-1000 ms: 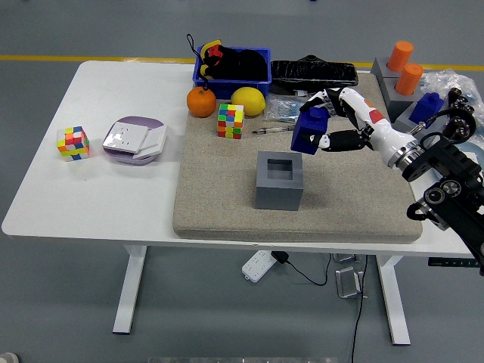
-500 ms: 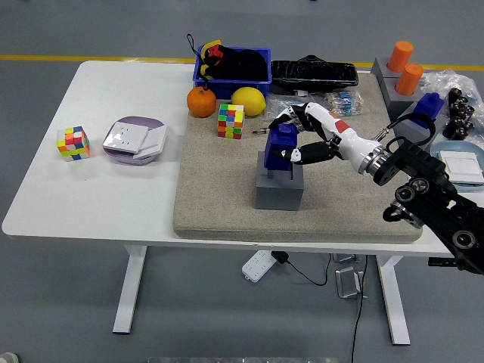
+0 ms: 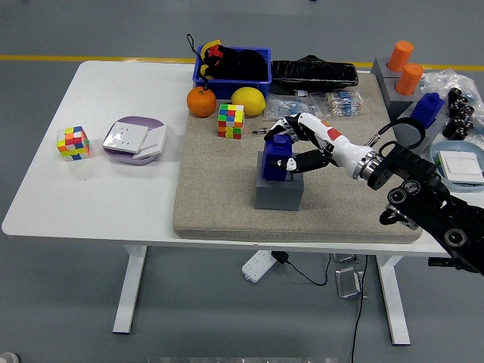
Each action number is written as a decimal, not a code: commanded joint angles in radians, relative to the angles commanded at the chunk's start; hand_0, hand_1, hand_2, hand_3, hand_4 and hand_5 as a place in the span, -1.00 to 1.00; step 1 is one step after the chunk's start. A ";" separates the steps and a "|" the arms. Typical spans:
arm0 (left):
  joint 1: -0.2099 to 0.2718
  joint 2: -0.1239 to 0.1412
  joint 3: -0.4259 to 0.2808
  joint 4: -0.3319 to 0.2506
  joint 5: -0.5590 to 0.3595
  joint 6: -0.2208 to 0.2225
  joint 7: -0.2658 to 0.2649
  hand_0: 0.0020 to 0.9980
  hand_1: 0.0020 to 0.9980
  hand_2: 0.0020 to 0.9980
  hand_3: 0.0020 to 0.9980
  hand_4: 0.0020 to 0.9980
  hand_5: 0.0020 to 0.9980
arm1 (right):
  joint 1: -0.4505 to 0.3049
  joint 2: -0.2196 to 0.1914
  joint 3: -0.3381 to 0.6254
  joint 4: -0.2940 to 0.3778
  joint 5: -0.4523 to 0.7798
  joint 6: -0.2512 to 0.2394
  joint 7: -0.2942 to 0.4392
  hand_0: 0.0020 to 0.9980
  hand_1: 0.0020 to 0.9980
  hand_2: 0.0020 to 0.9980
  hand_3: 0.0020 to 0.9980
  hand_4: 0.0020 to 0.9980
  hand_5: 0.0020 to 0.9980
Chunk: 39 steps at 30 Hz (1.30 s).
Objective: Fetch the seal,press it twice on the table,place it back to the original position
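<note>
The blue seal (image 3: 277,157) is held over the hollow top of the grey block holder (image 3: 279,190) in the middle of the beige mat (image 3: 219,204). My right hand (image 3: 293,147) reaches in from the right and its fingers are curled around the seal's upper part. The arm (image 3: 423,204) runs back to the lower right. The left arm is out of view.
Behind the holder lie a colour cube (image 3: 231,120), an orange (image 3: 201,101), a lemon (image 3: 248,100) and a blue bin (image 3: 233,66). A second cube (image 3: 73,143) and a purple-white box (image 3: 134,138) sit at the left. Orange cylinders (image 3: 404,66) and another blue seal (image 3: 427,108) stand at the right.
My right hand carried the seal left and down from above the mat's right half to over the grey holder, where it is now held lower.
</note>
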 joint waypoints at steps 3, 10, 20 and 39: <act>0.000 0.000 0.002 0.000 -0.001 0.000 0.000 0.59 0.49 0.47 0.52 0.25 -0.11 | 0.010 -0.001 -0.010 -0.006 -0.004 -0.002 0.003 -0.12 -0.32 -0.26 -0.31 0.35 -1.00; 0.001 0.000 0.003 0.001 -0.002 0.000 0.000 0.59 0.49 0.48 0.52 0.25 -0.12 | 0.023 0.000 -0.019 -0.022 -0.013 -0.002 0.006 -0.12 -0.32 -0.26 -0.32 0.36 -1.00; -0.001 0.000 0.002 0.001 -0.002 -0.001 0.000 0.59 0.49 0.48 0.53 0.25 -0.11 | 0.027 -0.007 -0.029 -0.032 -0.022 0.002 0.006 -0.11 -0.31 -0.26 -0.32 0.37 -1.00; 0.002 -0.001 0.001 0.002 -0.003 -0.001 0.000 0.59 0.49 0.48 0.53 0.26 -0.11 | 0.032 -0.026 -0.036 -0.018 -0.026 0.005 0.002 -0.11 -0.32 -0.26 -0.32 0.37 -1.00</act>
